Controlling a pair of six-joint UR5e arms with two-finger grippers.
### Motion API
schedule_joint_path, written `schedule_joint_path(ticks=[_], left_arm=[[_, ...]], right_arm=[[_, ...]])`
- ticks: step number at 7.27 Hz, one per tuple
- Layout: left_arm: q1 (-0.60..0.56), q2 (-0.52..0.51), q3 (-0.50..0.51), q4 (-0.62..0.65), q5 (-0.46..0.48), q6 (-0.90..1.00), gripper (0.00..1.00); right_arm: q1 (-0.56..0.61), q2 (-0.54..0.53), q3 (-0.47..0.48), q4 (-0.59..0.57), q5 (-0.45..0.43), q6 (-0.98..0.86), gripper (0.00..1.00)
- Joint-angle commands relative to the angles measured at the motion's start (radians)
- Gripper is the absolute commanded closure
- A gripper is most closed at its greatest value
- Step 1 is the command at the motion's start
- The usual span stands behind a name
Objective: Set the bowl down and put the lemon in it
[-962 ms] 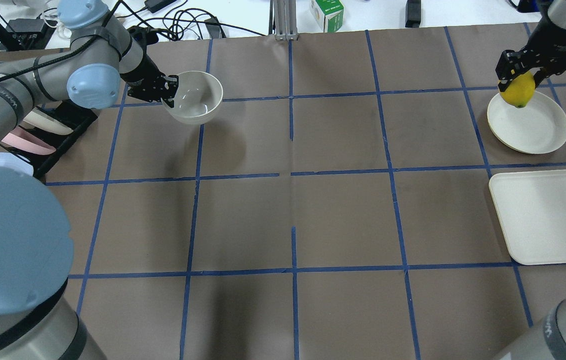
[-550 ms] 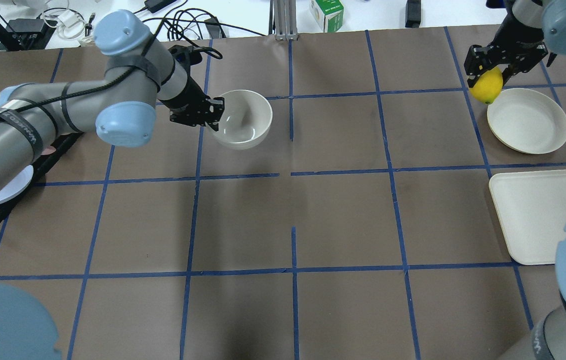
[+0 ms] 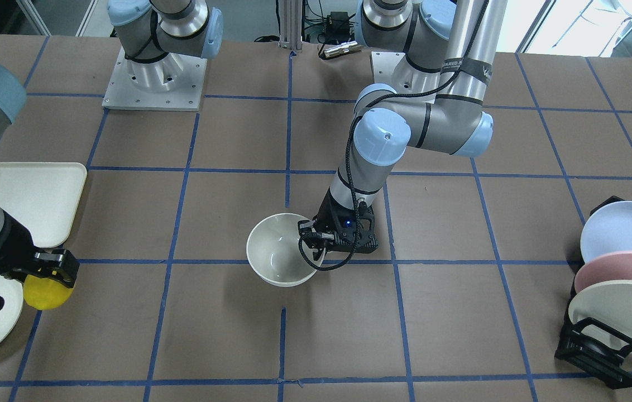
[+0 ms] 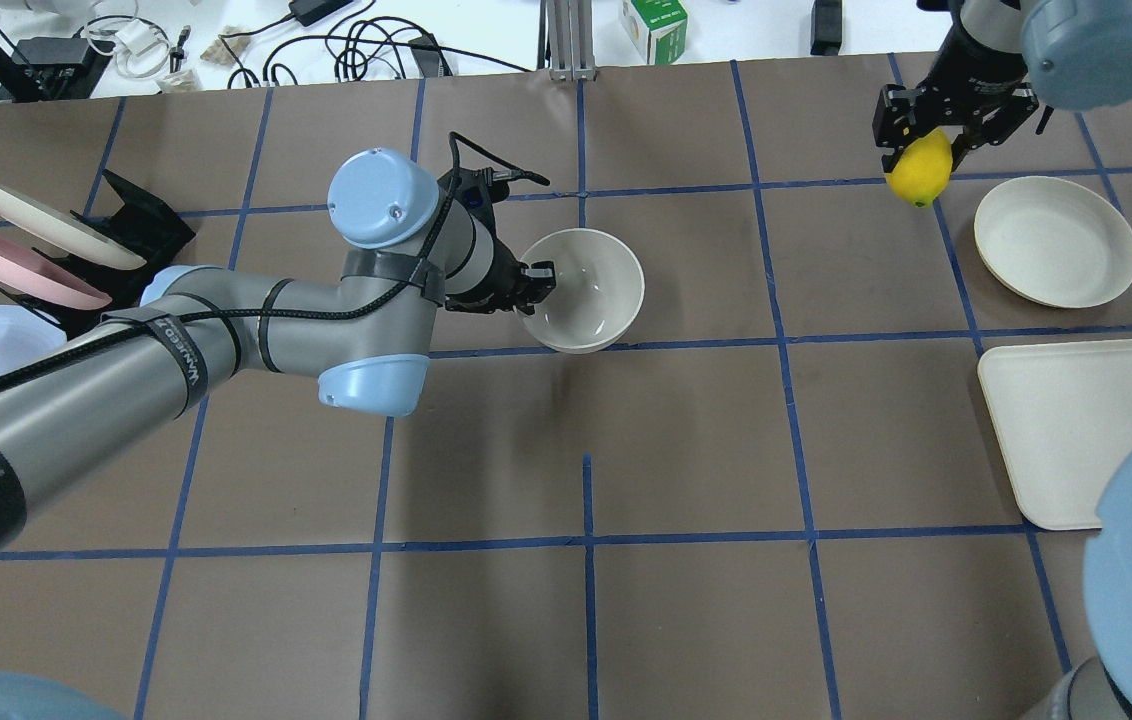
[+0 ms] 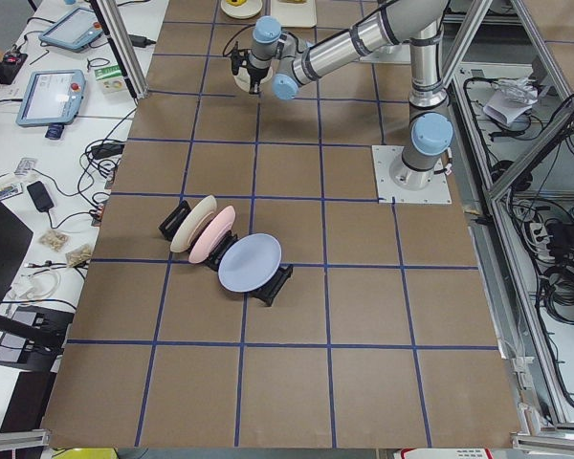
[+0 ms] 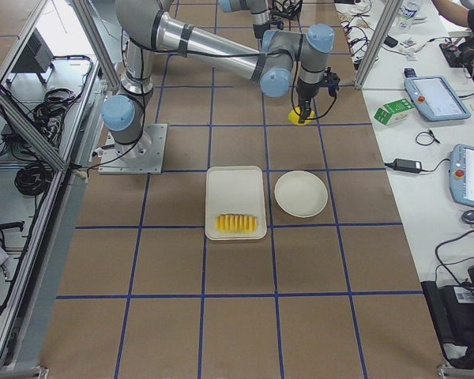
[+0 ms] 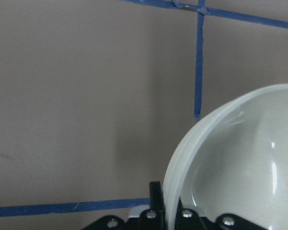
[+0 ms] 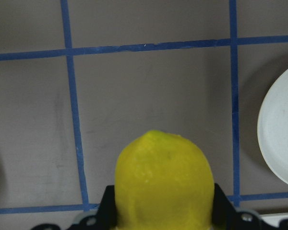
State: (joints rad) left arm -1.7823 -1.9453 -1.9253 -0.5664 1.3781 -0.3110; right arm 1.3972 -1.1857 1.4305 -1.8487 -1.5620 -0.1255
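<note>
Mid-bench, well apart from plate (image 4: 1056, 240): bowl (image 4: 586, 290), rim pinched by left fingers (image 4: 538, 270), not yet released. Just beside plate: lemon (image 4: 919, 172), aloft, clamped in right fingers (image 4: 888, 155). Outstanding: release bowl, carry lemon across, drop it in.

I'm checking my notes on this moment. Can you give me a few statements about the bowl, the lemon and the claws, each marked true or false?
1. The left claw grips the bowl by its rim. True.
2. The right claw holds the lemon. True.
3. The lemon lies in the bowl. False: it hangs far from the bowl, which is empty.
4. The plate is empty. True.
5. The lemon rests on the plate. False: it hangs over the table, beside the plate.
</note>
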Motion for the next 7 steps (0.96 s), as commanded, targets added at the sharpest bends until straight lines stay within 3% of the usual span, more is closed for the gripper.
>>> schedule_joint_path(ticks=[1, 2, 3, 4, 6, 7], left_arm=[[-0.003, -0.012, -0.035, 0.023, 0.001, -0.016, 0.98], [-0.003, -0.032, -0.035, 0.022, -0.001, -0.017, 0.87], [-0.003, -0.040, -0.035, 0.020, 0.004, -0.004, 0.55], [-0.002, -0.041, -0.023, 0.022, 0.004, 0.001, 0.01], [0.049, 0.009, 0.003, -0.012, -0.007, 0.004, 0.00], [0.085, 0.055, 0.049, -0.135, -0.005, 0.059, 0.00]], right_arm=[[0.074, -0.014, 0.004, 0.000, 0.003, 0.068, 1.00], [0.118, -0.020, 0.004, -0.001, 0.008, 0.139, 1.00], [0.153, -0.020, 0.004, -0.003, 0.023, 0.180, 1.00], [0.179, -0.020, 0.004, -0.003, 0.057, 0.231, 1.00], [0.265, -0.012, 0.005, -0.012, 0.074, 0.337, 1.00], [0.307, -0.008, 0.007, -0.014, 0.074, 0.377, 1.00]])
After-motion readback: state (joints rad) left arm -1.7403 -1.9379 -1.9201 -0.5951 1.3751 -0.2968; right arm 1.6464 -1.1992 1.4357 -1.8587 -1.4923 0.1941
